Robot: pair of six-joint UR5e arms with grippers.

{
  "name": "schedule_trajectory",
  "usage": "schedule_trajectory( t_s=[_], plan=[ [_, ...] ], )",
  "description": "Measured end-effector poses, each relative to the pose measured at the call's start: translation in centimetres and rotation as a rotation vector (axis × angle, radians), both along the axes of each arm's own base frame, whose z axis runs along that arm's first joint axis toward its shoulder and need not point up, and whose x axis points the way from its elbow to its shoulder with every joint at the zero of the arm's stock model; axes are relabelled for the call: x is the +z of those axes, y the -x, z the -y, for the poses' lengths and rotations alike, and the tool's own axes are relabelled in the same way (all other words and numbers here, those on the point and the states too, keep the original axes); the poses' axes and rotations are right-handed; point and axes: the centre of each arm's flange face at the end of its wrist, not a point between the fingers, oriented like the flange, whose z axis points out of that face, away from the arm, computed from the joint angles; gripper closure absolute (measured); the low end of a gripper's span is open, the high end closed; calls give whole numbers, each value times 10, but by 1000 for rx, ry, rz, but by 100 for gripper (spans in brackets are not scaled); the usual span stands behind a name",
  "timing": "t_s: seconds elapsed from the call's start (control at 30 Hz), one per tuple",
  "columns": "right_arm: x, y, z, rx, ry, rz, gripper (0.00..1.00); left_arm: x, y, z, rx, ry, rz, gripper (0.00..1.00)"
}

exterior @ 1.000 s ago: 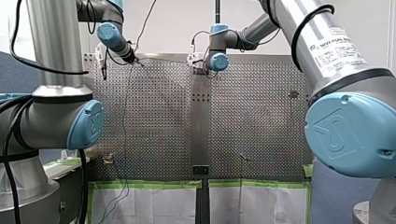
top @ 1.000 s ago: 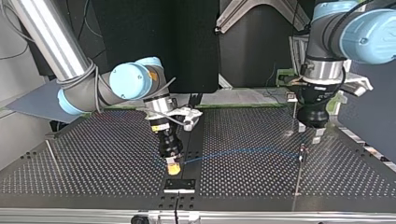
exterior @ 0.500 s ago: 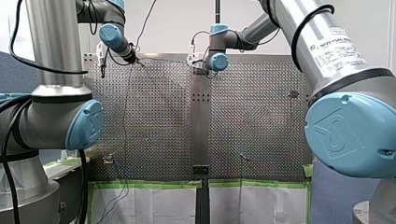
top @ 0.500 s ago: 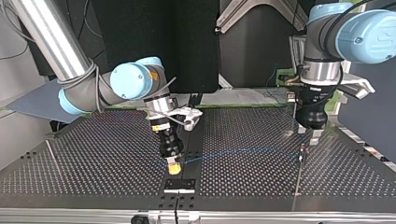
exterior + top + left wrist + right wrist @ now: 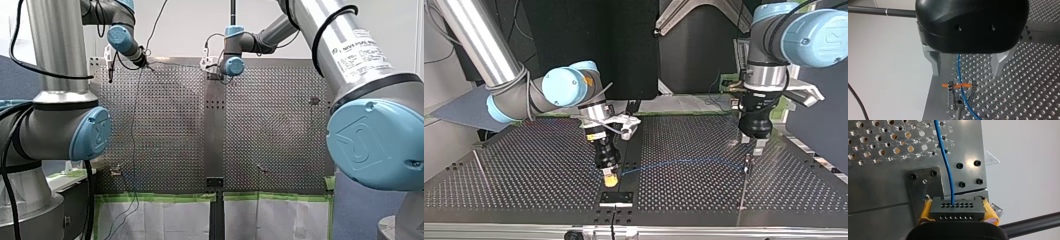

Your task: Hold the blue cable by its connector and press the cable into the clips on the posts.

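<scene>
While my right tool (image 5: 610, 180) clamps its yellow pads on the black connector (image 5: 957, 208) at the top view's near desk (image 5: 524, 170) edge, the blue cable (image 5: 674, 162) runs from it, above the desk, to a clip (image 5: 959, 85) on its post (image 5: 958, 110). My left tool (image 5: 966, 73) hangs over that clip, fingers apart, with the cable between them.

Step, as judged: seating the cable in this clip; I cannot tell whether it is seated. Next move calls for a straight, centred press down.

Count: one cable, one connector, two tools, one clip seen close, three more likely posts (image 5: 260, 169) in the front view.
</scene>
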Motion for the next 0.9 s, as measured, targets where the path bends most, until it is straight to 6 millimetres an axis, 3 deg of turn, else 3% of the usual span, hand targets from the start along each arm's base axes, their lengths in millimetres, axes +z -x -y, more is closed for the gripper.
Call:
schedule_trajectory(
  t_s=[0.5, 0.9],
  plan=[
    [-2, 0, 0, 1, -4, -1, 100, 0, 2, 3, 7, -3, -3, 0],
    [-2, 2, 3, -3, -5, 1, 100, 18, 3, 30, -51, -16, 50, 0]
  ],
)
